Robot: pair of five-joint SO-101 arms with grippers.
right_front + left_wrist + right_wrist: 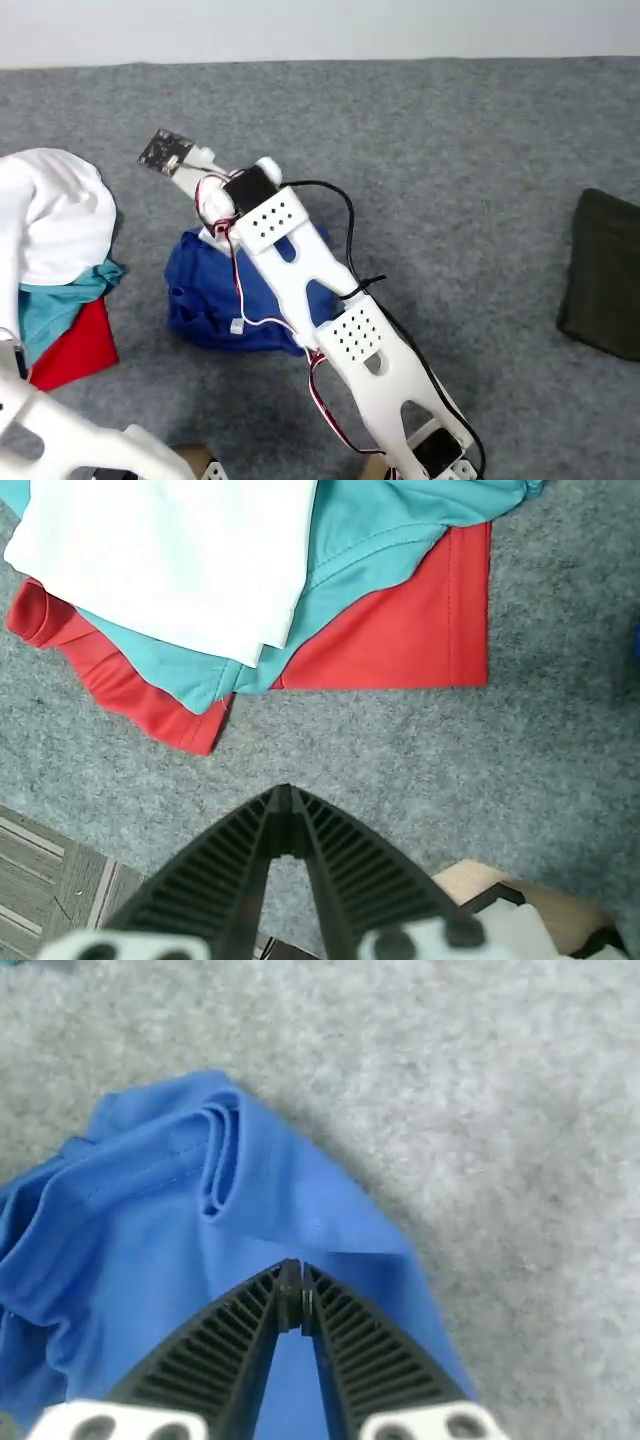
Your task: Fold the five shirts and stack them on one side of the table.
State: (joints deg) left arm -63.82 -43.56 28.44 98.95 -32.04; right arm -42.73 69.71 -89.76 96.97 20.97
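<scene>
Robot lab or hobby test bench, by look of it. Table (470, 140) covered in grey felt-like mat, plain pale wall (320, 25) behind. My arm (350, 335) is white printed plastic shell with hole patterns. Red and black wires (238, 290) run loose along outside, bare circuit board (166, 152) at wrist. My jaws are black ribbed plastic. Wood-look plank floor (45, 875) past table edge.

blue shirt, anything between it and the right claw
Nothing visible does. The right claw, tips together, is directly over the blue shirt, with nothing showing between the tips and the fabric.
</scene>
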